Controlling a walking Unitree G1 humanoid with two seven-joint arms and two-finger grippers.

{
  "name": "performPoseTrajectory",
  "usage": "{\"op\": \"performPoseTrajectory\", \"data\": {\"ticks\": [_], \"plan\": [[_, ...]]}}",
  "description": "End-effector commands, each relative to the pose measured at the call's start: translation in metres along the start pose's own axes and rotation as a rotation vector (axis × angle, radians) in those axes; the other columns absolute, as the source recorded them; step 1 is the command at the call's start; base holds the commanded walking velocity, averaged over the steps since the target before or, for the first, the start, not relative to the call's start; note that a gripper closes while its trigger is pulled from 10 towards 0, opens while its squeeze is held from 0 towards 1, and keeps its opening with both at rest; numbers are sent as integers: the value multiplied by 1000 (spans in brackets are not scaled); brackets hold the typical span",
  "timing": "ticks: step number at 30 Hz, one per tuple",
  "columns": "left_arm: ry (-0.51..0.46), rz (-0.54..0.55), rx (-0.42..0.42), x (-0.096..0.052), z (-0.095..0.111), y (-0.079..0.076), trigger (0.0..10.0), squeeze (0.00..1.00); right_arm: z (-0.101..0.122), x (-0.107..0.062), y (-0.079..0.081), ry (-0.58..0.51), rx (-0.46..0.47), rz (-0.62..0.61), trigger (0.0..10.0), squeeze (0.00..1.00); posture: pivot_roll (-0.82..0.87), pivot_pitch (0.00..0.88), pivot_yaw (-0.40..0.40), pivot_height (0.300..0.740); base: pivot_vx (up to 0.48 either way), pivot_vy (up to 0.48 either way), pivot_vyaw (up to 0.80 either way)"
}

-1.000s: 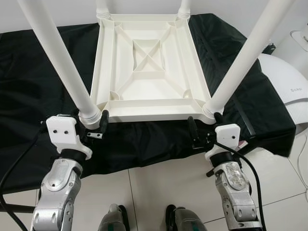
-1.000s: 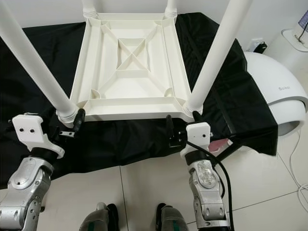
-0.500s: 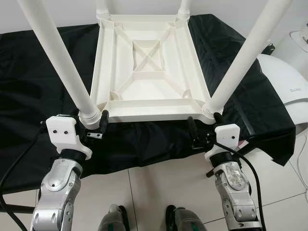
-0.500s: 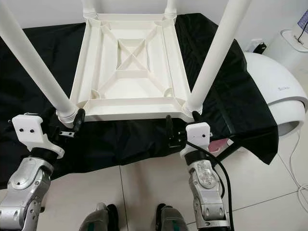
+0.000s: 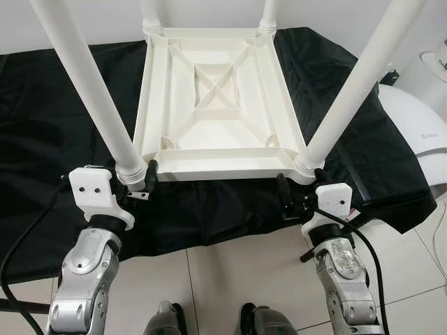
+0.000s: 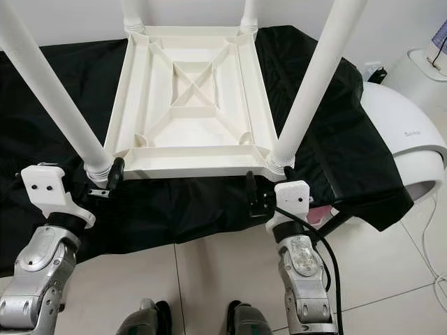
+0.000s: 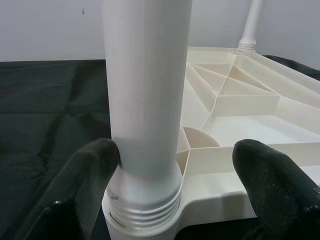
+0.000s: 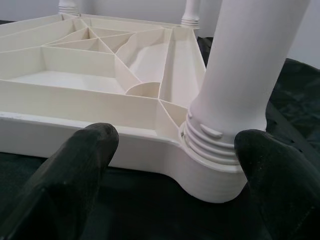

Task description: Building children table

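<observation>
A white plastic children's table [image 5: 216, 105] lies upside down on a black cloth [image 5: 42, 139], with its legs pointing up. My left gripper [image 5: 133, 178] is open around the base of the near-left leg [image 5: 91, 84]. In the left wrist view one finger [image 7: 95, 165] touches that leg [image 7: 145, 100], while the other stands well off it. My right gripper [image 5: 300, 185] is open at the near-right leg [image 5: 353, 84], its fingers wide on either side of the threaded socket [image 8: 215, 145]. The two far legs [image 5: 150, 14] stand at the back corners.
A white domed appliance [image 5: 419, 125] sits on the floor at the right, close to the cloth's corner. Pale tiled floor [image 5: 223, 279] lies between me and the cloth, with my feet at the bottom edge. A black cable [image 5: 21, 237] hangs by my left arm.
The whole picture has shifted slightly downward, so the camera moved. Both grippers stay at the bases of the near legs, and the table has not moved.
</observation>
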State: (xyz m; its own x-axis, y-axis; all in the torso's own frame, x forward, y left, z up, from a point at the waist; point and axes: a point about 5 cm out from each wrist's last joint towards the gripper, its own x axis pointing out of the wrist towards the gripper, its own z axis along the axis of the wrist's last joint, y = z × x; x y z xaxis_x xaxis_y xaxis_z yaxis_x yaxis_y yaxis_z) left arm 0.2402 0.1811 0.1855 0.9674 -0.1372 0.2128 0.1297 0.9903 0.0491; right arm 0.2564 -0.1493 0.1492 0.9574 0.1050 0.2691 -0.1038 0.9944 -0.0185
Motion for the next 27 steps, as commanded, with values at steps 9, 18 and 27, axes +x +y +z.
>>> {"op": "performPoseTrajectory", "data": {"ticks": [9, 18, 27], "plan": [[4, -41, 2, 0, -2, -3, 10000, 0, -2, -2, -2, 16, 0, -1, 10000, 0, -44, 196, -11, 740, 0, 0, 0], [3, -48, 4, -1, -3, -4, 10000, 0, -2, -2, -2, 15, -3, -4, 10000, 0, -44, 196, -11, 740, 0, 0, 0], [8, -52, 10, -1, -3, -4, 10000, 0, -2, -2, -2, 14, -5, -3, 10000, 0, -46, 196, -11, 740, 0, 0, 0]]}}
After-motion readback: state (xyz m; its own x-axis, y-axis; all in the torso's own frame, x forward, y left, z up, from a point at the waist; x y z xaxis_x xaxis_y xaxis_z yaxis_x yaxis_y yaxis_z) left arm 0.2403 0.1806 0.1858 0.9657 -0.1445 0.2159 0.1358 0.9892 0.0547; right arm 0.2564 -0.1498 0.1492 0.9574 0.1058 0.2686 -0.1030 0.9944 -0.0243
